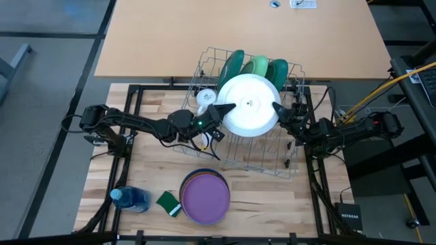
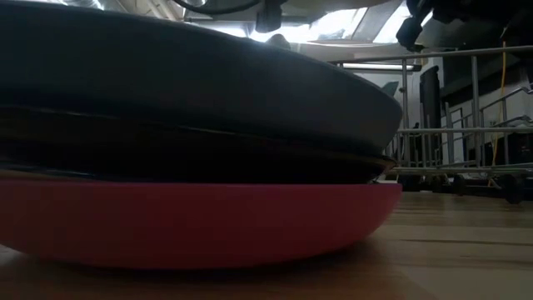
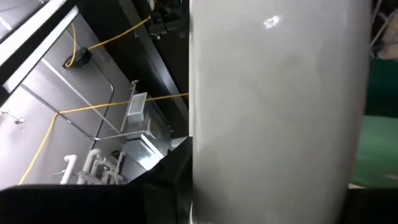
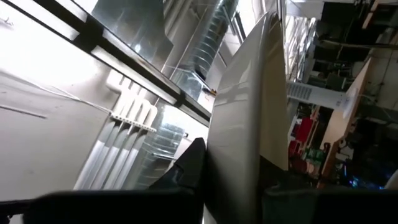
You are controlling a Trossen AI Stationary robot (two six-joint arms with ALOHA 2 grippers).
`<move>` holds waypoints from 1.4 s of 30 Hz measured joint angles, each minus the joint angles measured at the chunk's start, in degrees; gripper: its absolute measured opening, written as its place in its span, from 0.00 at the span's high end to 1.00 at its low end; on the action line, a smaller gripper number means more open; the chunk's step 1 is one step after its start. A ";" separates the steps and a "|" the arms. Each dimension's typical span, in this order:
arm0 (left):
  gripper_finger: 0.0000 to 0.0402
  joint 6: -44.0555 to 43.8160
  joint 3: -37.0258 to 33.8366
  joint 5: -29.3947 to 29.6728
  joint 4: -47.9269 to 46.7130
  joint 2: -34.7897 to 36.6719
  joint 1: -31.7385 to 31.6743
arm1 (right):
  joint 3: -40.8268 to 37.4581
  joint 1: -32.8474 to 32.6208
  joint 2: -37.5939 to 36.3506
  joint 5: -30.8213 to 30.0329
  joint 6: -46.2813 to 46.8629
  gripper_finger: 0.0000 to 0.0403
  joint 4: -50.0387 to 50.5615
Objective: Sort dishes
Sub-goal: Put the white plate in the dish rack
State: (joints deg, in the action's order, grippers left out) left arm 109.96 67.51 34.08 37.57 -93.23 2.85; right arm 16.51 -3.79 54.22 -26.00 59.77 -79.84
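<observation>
White plate: I hold a white plate tilted above the wire dish rack, between my two grippers; it is round, glossy, with a small mark near its centre.
White plate, close up: in my left wrist view the white plate fills most of the picture as a pale, smooth surface; in my right wrist view I see it edge-on, thin and pale.
Left gripper: my left gripper is clamped on the plate's left rim, the arm stretched from the table's left side toward the rack, held high and nearly level.
Right gripper: my right gripper is pinched on the plate's right rim, the arm reaching in from the table's right side; in its wrist view a dark finger lies against the plate.
Green plates: three plates stand on edge in the rack's far end, behind the white one: a dark green plate, a light green plate and another dark green plate.
Purple stack: a stack of plates with a purple one on top lies flat at the table's near edge, well apart from the rack; in the low view the stack fills the foreground, its lowest plate reddish-pink.
Mug: a small white mug sits in the rack's left side, just beside my left gripper.
Sponge: a green sponge lies just left of the purple stack.
Bottle: a blue bottle lies on the table left of the sponge.
</observation>
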 joint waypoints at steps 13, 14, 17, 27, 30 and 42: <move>0.71 3.04 0.02 1.47 2.90 0.00 -0.23 | 0.00 0.07 -0.09 -0.96 -2.34 0.87 -1.98; 0.71 3.01 0.03 1.51 3.67 0.00 -0.40 | 0.00 0.07 -0.11 -1.10 -2.98 0.87 -2.74; 0.71 2.92 0.04 1.84 4.29 0.00 -1.13 | 0.02 0.07 -0.05 -1.46 -4.98 0.87 -4.11; 0.70 2.64 0.02 1.49 4.42 -0.11 -3.19 | 0.02 1.31 -0.46 -1.54 -5.89 0.87 -4.00; 0.70 3.34 0.02 1.13 4.94 -0.13 -3.74 | 0.07 2.83 -0.46 -0.61 -5.74 0.87 -3.87; 0.70 7.29 -0.03 -1.46 5.75 -0.15 -6.55 | 0.11 7.37 -0.50 4.67 -4.23 0.87 -3.14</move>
State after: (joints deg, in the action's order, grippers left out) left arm 117.25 67.48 32.62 43.32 -93.38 -3.70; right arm 16.62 3.57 53.71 -21.33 55.54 -82.98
